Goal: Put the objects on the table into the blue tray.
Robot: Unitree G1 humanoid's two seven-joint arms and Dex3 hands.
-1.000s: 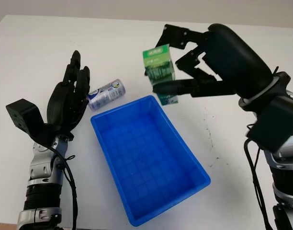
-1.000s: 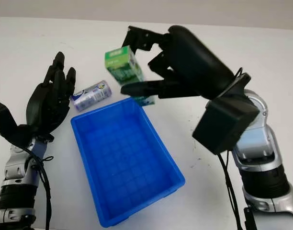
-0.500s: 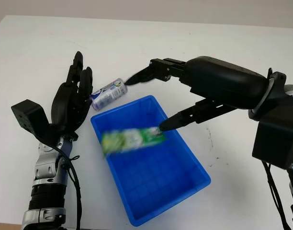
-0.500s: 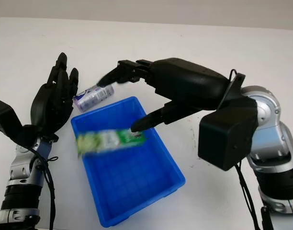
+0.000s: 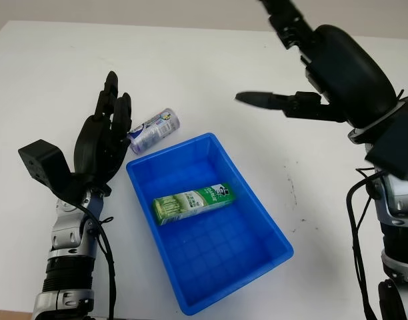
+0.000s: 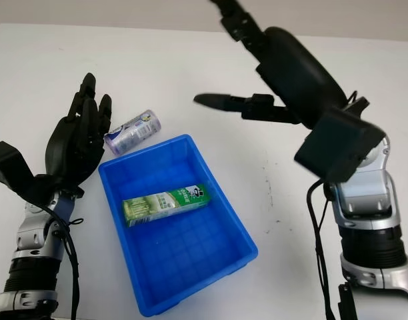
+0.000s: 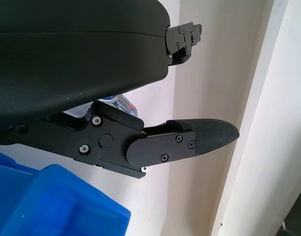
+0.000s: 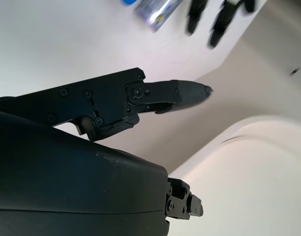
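Observation:
A green carton [image 5: 193, 202] lies on its side inside the blue tray [image 5: 257, 227], in the half nearer the can. A silver-blue can [image 5: 153, 131] lies on the white table just beyond the tray's far left corner. My left hand [image 5: 105, 137] is open and held upright right beside the can, on its left. High above the table to the tray's right, my right hand [image 5: 304, 63] is open and holds nothing. The can [image 8: 158, 11] also shows in the right wrist view, and the tray's corner [image 7: 52, 206] in the left wrist view.
The white table [image 5: 211, 67] stretches wide behind and to both sides of the tray. A few small dark specks [image 5: 294, 197] mark the surface right of the tray.
The right hand let go of the green carton, which dropped into the tray and now lies still. That hand then lifted up and back to the right. The left hand barely moved.

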